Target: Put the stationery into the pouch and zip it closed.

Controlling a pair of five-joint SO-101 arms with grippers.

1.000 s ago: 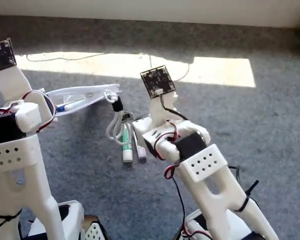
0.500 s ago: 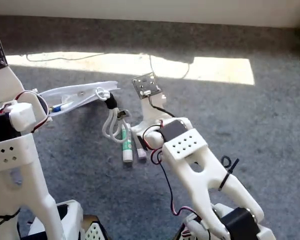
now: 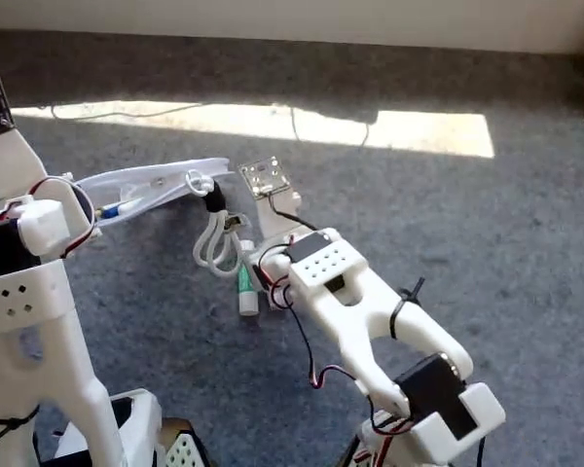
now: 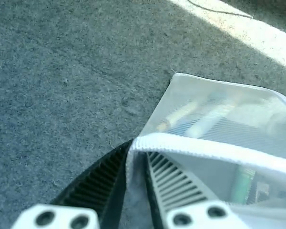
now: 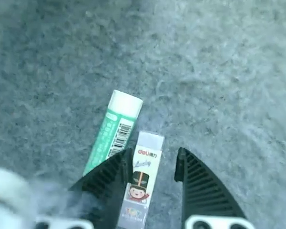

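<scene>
My left gripper (image 4: 136, 150) is shut on the hem of the translucent mesh pouch (image 4: 219, 129), which hangs above the carpet with pens inside. In the high view the pouch (image 3: 151, 187) stretches from the left arm toward the middle. On the carpet a green-and-white stick (image 5: 113, 131) and a white eraser (image 5: 142, 183) lie side by side. My right gripper (image 5: 150, 174) is open low over them, and the eraser lies between its fingers. From above, the right arm (image 3: 321, 268) covers the eraser, and the green stick (image 3: 244, 289) pokes out beside it.
A white cord loop (image 3: 212, 248) with a black toggle hangs from the pouch's end, close to the right arm's camera board (image 3: 263, 178). Grey carpet (image 3: 487, 233) lies open to the right. A sunlit strip (image 3: 409, 131) and a thin cable run along the back.
The right arm has swung forward and down to the left, and its gripper is now over the eraser and stick. The pouch and left arm have shifted slightly left.
</scene>
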